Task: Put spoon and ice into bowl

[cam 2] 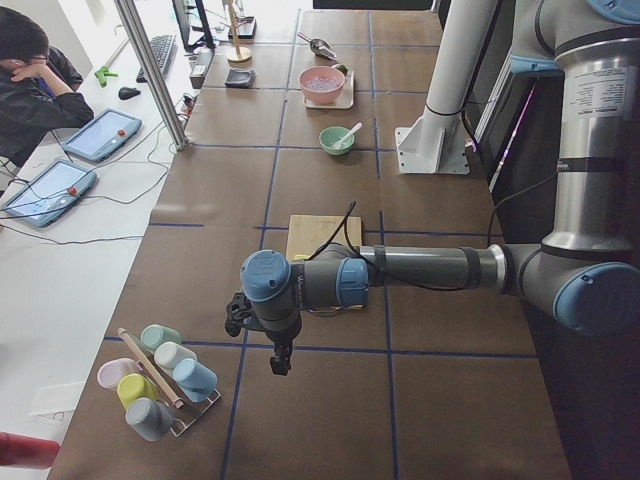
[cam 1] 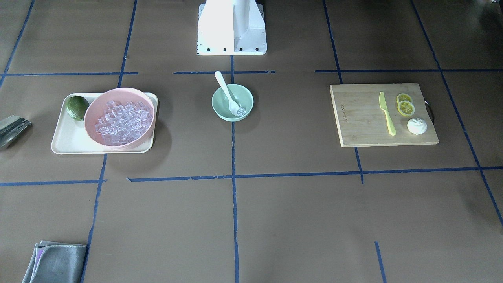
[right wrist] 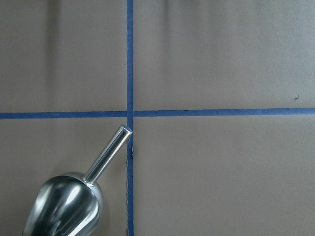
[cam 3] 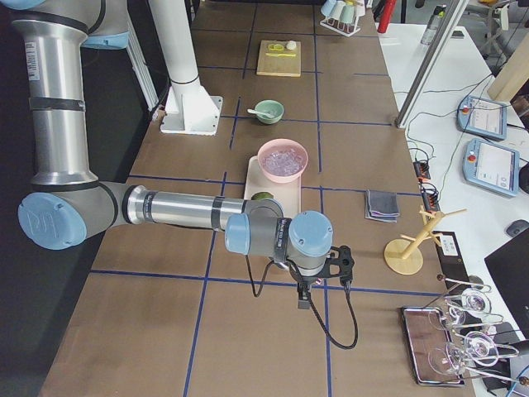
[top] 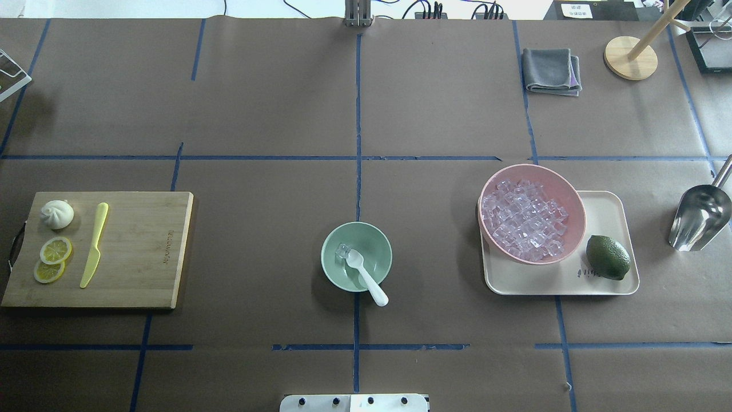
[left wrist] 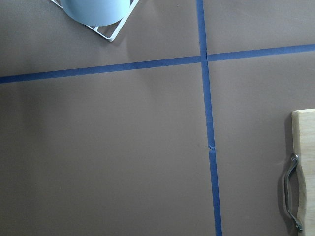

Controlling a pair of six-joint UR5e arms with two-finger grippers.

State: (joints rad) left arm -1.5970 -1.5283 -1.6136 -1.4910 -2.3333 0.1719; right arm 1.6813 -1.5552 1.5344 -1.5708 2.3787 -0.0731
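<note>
The mint-green bowl (top: 376, 245) stands at the table's middle, and also shows in the front view (cam 1: 246, 97). The white spoon (top: 366, 277) lies with its scoop inside the bowl and its handle leaning over the rim toward the robot. One clear ice cube (top: 342, 250) lies in the bowl beside the scoop. Several more ice cubes (top: 526, 218) fill the pink bowl (top: 572, 197). My left gripper (cam 2: 280, 364) hangs over the table's left end. My right gripper (cam 3: 304, 303) hangs over the right end. Both are open.
The pink bowl and an avocado (top: 608, 257) sit on a cream tray (top: 607, 207). A metal scoop (top: 699, 217) lies right of it. A cutting board (top: 143, 246) holds a knife, lemon slices and a bun. A grey cloth (top: 552, 70) lies far right; a cup rack (cam 2: 160, 380) stands at the left end.
</note>
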